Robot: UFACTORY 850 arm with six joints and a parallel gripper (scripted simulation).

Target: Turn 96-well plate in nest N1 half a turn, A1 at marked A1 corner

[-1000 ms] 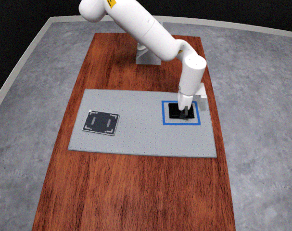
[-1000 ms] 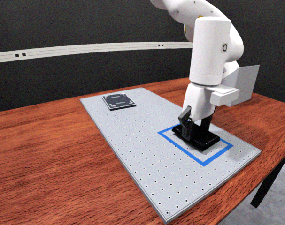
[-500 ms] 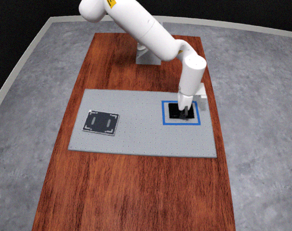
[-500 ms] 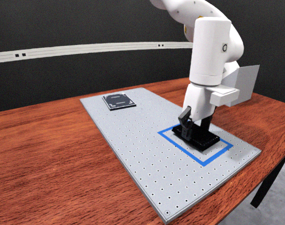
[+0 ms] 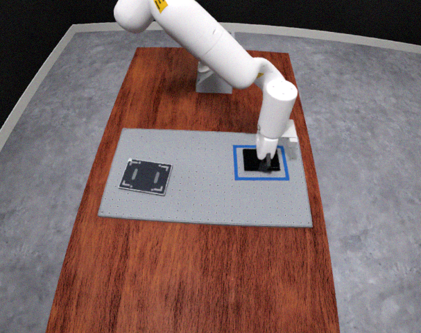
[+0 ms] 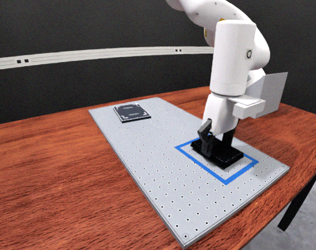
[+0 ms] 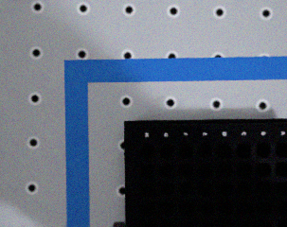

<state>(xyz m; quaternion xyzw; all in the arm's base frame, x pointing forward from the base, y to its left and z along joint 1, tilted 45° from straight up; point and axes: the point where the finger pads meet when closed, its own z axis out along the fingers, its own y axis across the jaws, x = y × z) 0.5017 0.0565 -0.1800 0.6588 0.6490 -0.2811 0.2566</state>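
The black 96-well plate [image 5: 251, 161] [image 6: 229, 158] [image 7: 205, 189] is level inside the blue rectangle [image 5: 235, 163] [image 6: 201, 164] [image 7: 77, 142], very low over the board; whether it touches is unclear. My gripper [image 5: 267, 161] [image 6: 217, 146] is shut on the plate across its long sides. In the wrist view a row of small white letters runs along the plate's upper edge, and its upper left corner looks square; the cut-off corner is not seen. The dark nest N1 [image 5: 145, 176] [image 6: 130, 111] holds no plate; light locators stand at its corners, and one corner has a white mark.
The grey perforated board [image 5: 203, 204] [image 6: 141, 161] [image 7: 12, 120] carries the nest at its left in the top view and the blue rectangle at its right. It lies on the wooden table [image 5: 188, 272] [image 6: 58, 172]. The robot's base stands behind the board.
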